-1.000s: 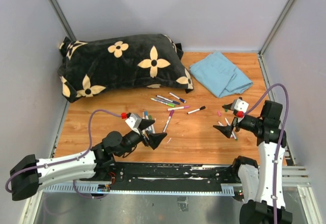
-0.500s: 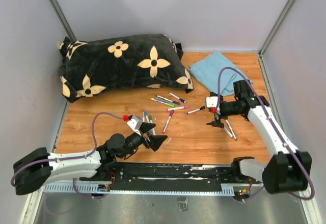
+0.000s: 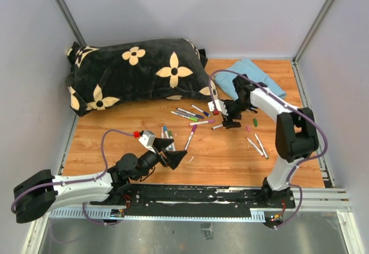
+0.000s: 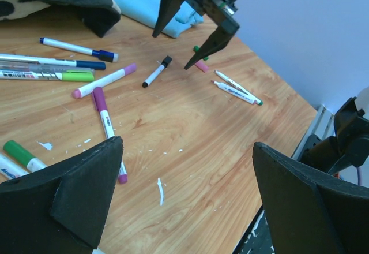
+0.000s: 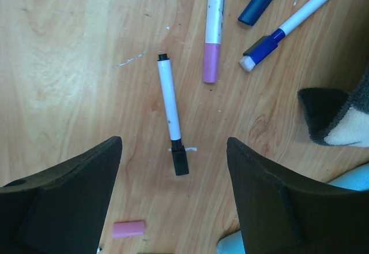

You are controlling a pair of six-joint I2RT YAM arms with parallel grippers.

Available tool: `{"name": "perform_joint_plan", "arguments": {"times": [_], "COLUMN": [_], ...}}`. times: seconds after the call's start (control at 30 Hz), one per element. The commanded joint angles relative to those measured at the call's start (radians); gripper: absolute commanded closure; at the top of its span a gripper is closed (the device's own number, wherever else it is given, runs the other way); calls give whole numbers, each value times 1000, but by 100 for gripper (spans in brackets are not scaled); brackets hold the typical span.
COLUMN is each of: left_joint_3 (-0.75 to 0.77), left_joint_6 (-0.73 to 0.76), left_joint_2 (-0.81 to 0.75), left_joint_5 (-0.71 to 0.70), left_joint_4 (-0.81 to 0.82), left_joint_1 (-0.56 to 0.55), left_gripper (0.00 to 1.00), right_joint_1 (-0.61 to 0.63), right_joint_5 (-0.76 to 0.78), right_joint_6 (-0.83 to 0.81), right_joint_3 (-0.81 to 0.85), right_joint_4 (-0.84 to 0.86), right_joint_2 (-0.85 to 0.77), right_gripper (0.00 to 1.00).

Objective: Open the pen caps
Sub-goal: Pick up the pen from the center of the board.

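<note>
Black-capped and white-barrelled, one pen [image 5: 170,107] lies alone with bare wood of the table [image 3: 225,156] on both sides. Its black cap [image 5: 180,162] is still on, a loose pink cap [image 5: 128,228] lies near that end, and the other capped pens [image 3: 190,115] cluster beyond its opposite end, on the pillow [image 3: 135,72] side. Over this pen the right gripper [image 5: 173,144] hangs with jaws parted, a finger on either side and touching nothing, having swung in from the pen's right within the last second; the left gripper [image 4: 185,145], spread wide and empty, sits well to the pen's left, hardly moved.

Green-capped pen [image 4: 23,157] partly behind left fingers [image 4: 75,190]
</note>
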Motion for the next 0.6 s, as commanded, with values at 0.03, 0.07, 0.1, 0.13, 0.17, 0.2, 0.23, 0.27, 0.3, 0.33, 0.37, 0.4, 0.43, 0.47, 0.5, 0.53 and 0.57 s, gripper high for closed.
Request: {"name": "perform_joint_plan", "arguments": {"times": [0.03,0.07,0.1,0.13,0.17,0.2,0.23,0.27,0.3,0.33,0.37,0.4,0.43,0.47,0.5,0.53,0.57], "left_joint_3": [-9,-9,-8,-7,-6,-5,-6,-5,-6,-6,-6,-5,-4,-3,-3,-2,-3], "left_joint_6": [-9,-10,-11,-11,-10,-10,-11,-12,-12,-12,-12,-13,-13,-14,-13,-14,-14], "left_joint_2": [-3,0,1,3,6,6,7,7,7,7,7,8,9,9,10,10,11], "left_joint_5": [-28,-28,-29,-29,-29,-27,-29,-29,-29,-29,-29,-30,-30,-29,-29,-28,-27], "left_joint_4": [45,45,45,45,45,45,45,44,45,45,45,45,45,45,45,45,45], "left_joint_1": [6,6,6,6,6,6,6,7,6,6,6,6,7,6,6,7,7], "left_gripper": [2,2,2,2,2,2,2,2,2,2,2,3,2,2,2,2,3], "right_joint_1": [33,38,44,51,58,65,72,79,88,93,99,103,107,109,112,114,115], "right_joint_5": [115,131,146,157,166,174,184,191,195,197,199,201,203,205,207,210,213], "right_joint_6": [16,9,8,9,12,18,24,29,33,37,42,45,51,53,56,58,60], "right_joint_3": [93,104,115,128,140,146,151,154,156,158,159,160,162,165,167,171,171], "right_joint_4": [-54,-60,-67,-74,-84,-89,-89,-89,-89,-89,-89,-89,-89,-93,-95,-99,-105], "right_joint_2": [101,117,135,152,171,184,195,204,209,212,214,215,218,221,225,229,236], "right_gripper": [28,29,31,34,37,39,41,43,44,47,48,49,50,52,53,54,56]}}
